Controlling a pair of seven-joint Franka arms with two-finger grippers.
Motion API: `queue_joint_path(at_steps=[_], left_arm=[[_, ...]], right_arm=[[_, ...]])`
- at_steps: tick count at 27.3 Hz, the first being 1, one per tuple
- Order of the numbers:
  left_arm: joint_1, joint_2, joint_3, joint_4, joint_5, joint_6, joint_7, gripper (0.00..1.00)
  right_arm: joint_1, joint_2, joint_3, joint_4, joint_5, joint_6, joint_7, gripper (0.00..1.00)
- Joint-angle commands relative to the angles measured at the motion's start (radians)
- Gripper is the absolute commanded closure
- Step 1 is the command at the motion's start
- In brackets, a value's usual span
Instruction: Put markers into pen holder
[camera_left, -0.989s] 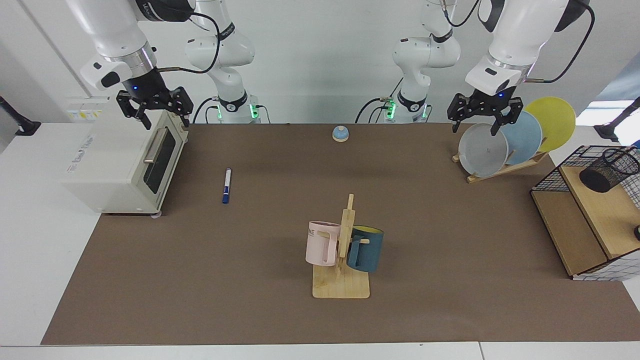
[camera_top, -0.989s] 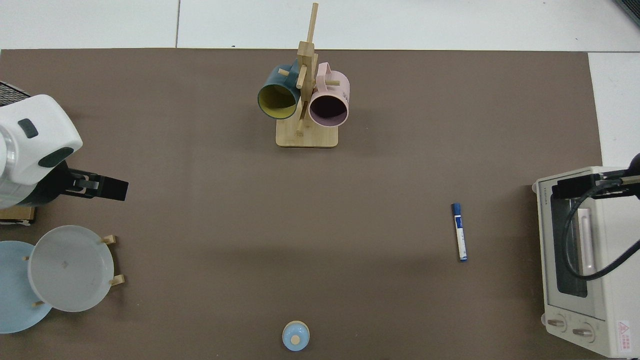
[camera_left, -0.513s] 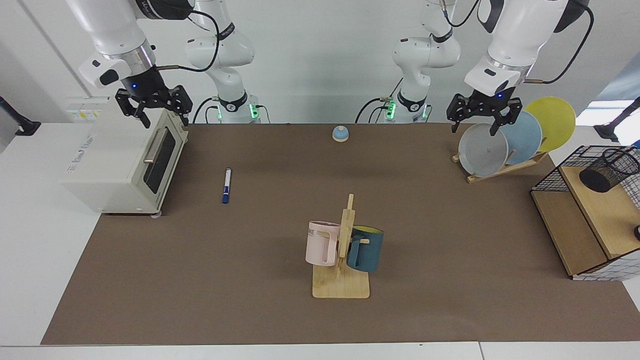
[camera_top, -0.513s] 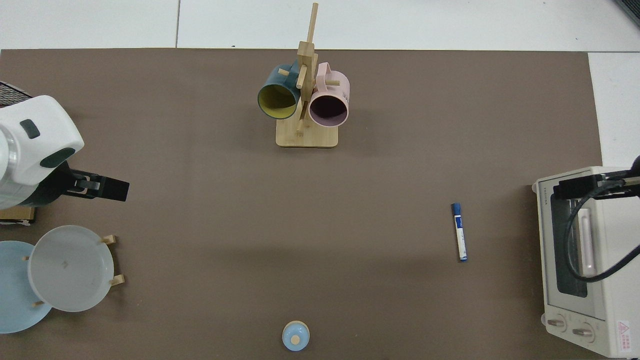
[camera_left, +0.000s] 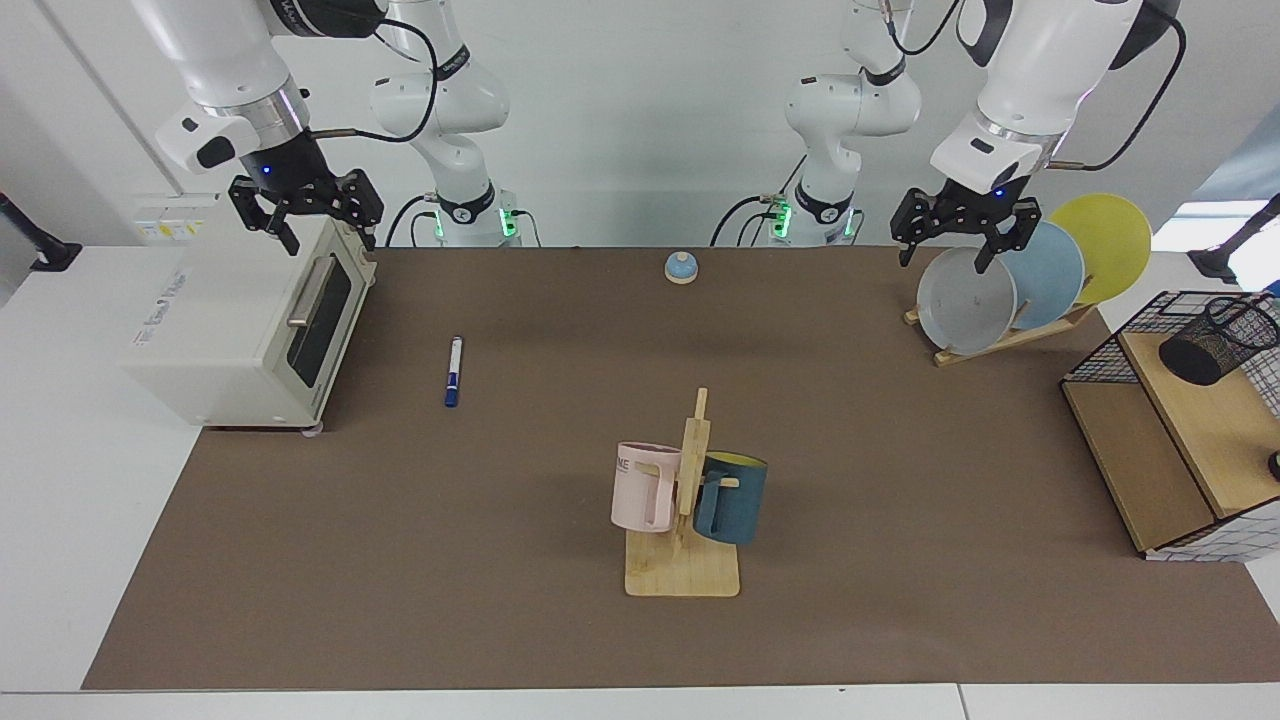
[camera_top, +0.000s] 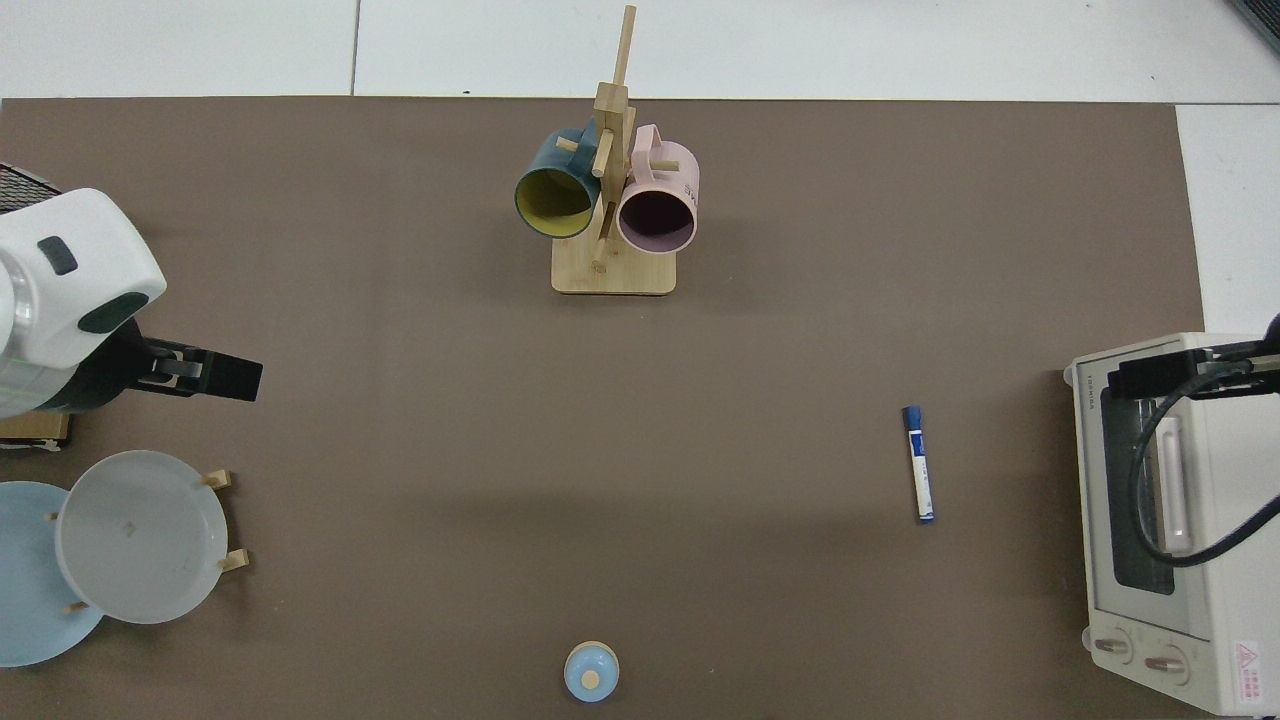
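Note:
The marker (camera_left: 454, 370) is slim and white-barrelled with blue ends, and it lies flat on the brown mat just right of the toaster oven; in the top view the marker (camera_top: 919, 463) lies left of the oven. The pen holder (camera_left: 1218, 340), a black mesh cup, rests tilted on the wooden shelf at the far right. My right gripper (camera_left: 333, 245) hangs open and empty over the oven's top edge, well behind the marker. Above the plate rack, my left gripper (camera_left: 945, 260) is open and empty too. The top view shows the left gripper (camera_top: 215, 375) and right gripper (camera_top: 1160, 375) at opposite edges.
A white toaster oven (camera_left: 240, 330) stands at the mat's left. A wooden mug tree (camera_left: 690, 500) with a pink and a dark blue mug is in the middle front. Plates (camera_left: 1010, 285) lean in a rack, a wire basket with wooden shelves (camera_left: 1150, 470) is far right, and a small blue bell (camera_left: 681, 267) sits at the back.
Both grippers have drifted only slightly, the right one a little higher over the oven. The marker and pen holder have not moved.

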Motion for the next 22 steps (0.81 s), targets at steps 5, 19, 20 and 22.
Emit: queue_joint_path(at_steps=[5,19,20,22], left_arm=[[0.002,0.021,0.015,0.001,-0.020,0.014,-0.010,0.00],[0.008,0.021,0.035,-0.045,-0.016,0.074,0.051,0.00],[0.010,0.024,0.035,-0.050,-0.011,0.085,0.060,0.00],[0.014,0.021,0.036,-0.074,-0.011,0.117,0.104,0.00]], right_arm=[[-0.007,-0.014,0.010,-0.038,0.000,0.046,0.026,0.00],[0.050,0.131,0.015,-0.232,0.014,0.301,0.041,0.00],[0.052,0.144,0.015,-0.247,0.021,0.322,0.047,0.00],[0.064,0.161,0.015,-0.300,0.038,0.402,0.061,0.00]])
